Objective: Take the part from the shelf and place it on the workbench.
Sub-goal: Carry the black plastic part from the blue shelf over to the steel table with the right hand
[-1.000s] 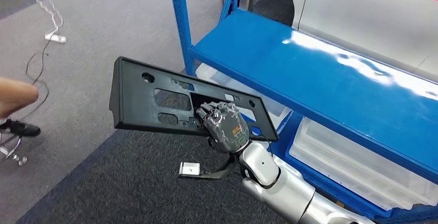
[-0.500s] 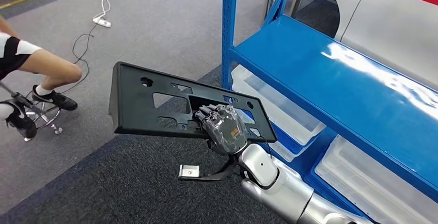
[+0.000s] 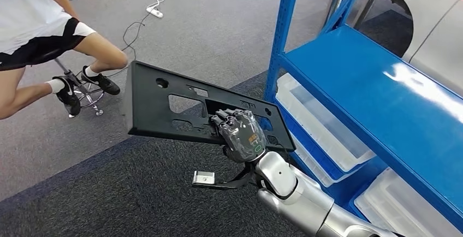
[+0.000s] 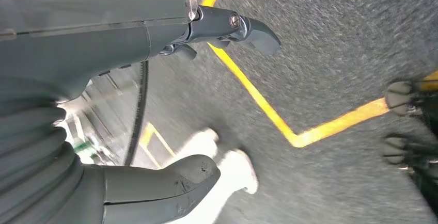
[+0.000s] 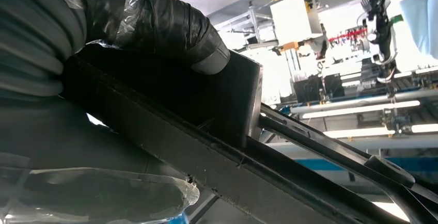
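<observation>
head view: black part point(image 3: 180, 108) is gripped by right hand point(image 3: 240, 133) thru a cutout, carried over carpet beside blue shelf point(image 3: 377, 92); left hand point(image 4: 155, 105) hangs w/ fingers apart, nothing held; part should be kept level, swung clear of seated person point(image 3: 49, 35).

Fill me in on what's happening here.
The robot's right hand grips a long black part through one of its cutouts and holds it out flat above the carpet, beside the blue shelf. The part is off the shelf but not yet set down on any bench. The left hand hangs over the floor with its fingers apart, holding nothing. A person sits on a stool nearby, not touching the part.
</observation>
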Robot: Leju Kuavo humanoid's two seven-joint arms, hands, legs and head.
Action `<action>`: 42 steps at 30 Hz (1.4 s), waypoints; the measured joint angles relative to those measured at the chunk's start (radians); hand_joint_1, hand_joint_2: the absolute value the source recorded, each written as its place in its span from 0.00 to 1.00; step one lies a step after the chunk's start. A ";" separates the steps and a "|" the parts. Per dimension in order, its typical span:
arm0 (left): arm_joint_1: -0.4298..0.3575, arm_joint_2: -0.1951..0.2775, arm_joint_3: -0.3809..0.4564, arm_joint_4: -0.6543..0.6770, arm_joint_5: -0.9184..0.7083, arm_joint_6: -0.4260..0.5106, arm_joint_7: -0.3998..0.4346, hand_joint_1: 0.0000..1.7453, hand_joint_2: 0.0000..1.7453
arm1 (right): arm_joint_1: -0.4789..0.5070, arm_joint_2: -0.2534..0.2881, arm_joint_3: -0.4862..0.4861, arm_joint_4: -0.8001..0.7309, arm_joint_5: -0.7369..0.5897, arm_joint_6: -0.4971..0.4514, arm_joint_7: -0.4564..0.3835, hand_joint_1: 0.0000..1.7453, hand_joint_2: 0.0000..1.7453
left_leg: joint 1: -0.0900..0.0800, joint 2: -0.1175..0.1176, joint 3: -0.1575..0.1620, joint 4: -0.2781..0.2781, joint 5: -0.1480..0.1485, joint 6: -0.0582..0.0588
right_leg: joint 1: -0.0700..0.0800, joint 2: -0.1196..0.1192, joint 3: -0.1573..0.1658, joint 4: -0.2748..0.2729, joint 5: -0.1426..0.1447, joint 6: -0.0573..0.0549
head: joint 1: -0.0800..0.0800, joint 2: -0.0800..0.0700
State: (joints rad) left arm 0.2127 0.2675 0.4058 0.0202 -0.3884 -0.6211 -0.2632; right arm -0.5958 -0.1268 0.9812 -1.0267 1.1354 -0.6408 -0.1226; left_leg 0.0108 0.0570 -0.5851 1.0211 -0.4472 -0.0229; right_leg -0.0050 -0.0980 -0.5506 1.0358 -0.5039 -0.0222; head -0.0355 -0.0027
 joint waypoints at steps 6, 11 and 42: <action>0.038 -0.103 0.072 0.000 0.046 0.063 -0.004 0.00 1.00 | 0.045 -0.097 -0.059 -0.078 -0.083 0.051 -0.021 1.00 1.00 | 0.001 -0.052 0.004 -0.024 0.011 0.042 | -0.008 0.056 -0.028 0.084 -0.066 0.029 | 0.000 0.000; 0.038 -0.146 0.102 0.000 0.054 0.067 0.000 0.00 1.00 | 0.077 -0.132 -0.101 -0.108 -0.138 0.121 -0.043 1.00 1.00 | -0.001 -0.118 0.005 -0.017 0.009 0.049 | -0.008 0.100 -0.116 0.244 -0.094 0.030 | 0.001 0.000; 0.033 -0.180 0.128 0.000 0.062 0.080 0.015 0.00 1.00 | -0.014 -0.191 -0.041 -0.072 0.225 0.070 0.026 1.00 1.00 | -0.008 -0.128 0.007 -0.019 0.014 0.063 | -0.013 0.101 -0.105 0.205 -0.063 0.037 | -0.002 0.000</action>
State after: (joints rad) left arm 0.2454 0.0872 0.5337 0.0206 -0.3264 -0.5416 -0.2482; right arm -0.6101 -0.3173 0.9404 -1.0990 1.3604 -0.5711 -0.0971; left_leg 0.0029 -0.0713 -0.5782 1.0016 -0.4327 0.0397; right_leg -0.0181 0.0033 -0.6557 1.2410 -0.5667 0.0146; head -0.0374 -0.0027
